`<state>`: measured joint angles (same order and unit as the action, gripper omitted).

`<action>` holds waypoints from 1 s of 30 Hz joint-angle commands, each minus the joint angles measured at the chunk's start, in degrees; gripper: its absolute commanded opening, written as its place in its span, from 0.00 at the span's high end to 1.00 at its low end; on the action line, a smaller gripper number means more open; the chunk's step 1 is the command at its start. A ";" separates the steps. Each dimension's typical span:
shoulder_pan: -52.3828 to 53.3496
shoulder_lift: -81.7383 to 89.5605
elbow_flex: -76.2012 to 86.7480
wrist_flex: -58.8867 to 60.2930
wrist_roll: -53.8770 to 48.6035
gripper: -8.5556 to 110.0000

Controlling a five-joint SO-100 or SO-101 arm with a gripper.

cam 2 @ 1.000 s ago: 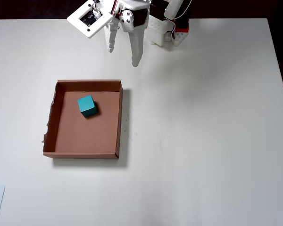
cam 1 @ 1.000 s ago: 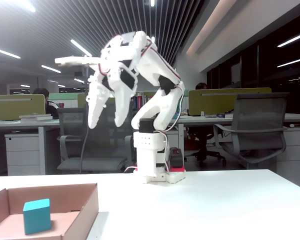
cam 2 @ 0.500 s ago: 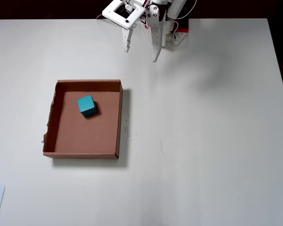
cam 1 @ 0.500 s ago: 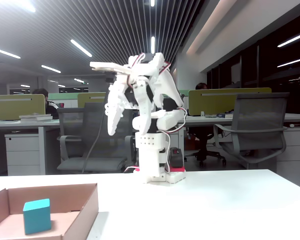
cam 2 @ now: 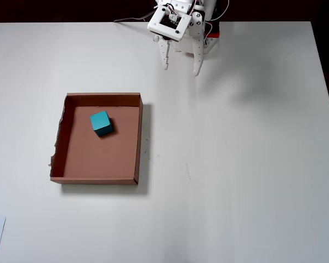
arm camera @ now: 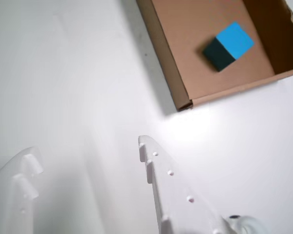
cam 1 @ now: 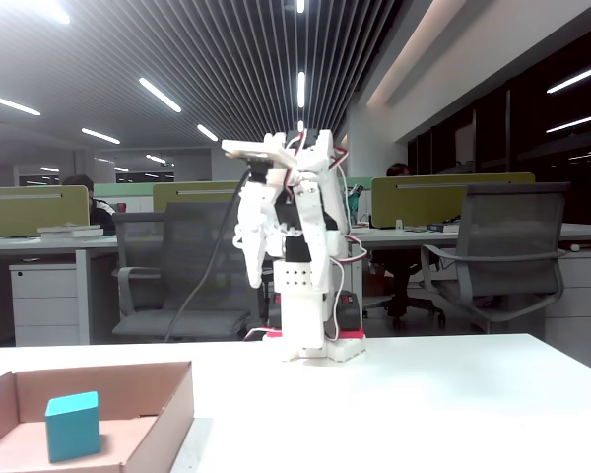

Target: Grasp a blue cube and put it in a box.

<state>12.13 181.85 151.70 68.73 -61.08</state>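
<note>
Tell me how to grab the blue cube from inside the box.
Come straight down from above on the blue cube and pinch two opposite side faces. It sits flat, turned slightly against the box walls, with clear floor all round, so rotate the open gripper to match.

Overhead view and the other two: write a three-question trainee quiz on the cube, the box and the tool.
1. True or false: the blue cube lies inside the box.
2. The tool is: A) shut on the cube, B) open and empty, C) resting in the box.
3. Fill in: in the overhead view the cube sits nearer the box's ____ wall (top or bottom of the picture).

Key:
1. True. It rests on the box floor.
2. B. Its fingers are spread near the arm's base, away from the box.
3. Top.
</note>
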 commanded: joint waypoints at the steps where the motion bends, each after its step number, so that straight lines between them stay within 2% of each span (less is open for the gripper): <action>1: -2.11 0.53 0.62 0.53 -0.26 0.73; 15: -8.88 0.53 12.48 -0.53 1.49 0.77; 30: -10.72 0.53 18.37 0.88 3.78 0.77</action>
<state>2.02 182.11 169.89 68.99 -57.48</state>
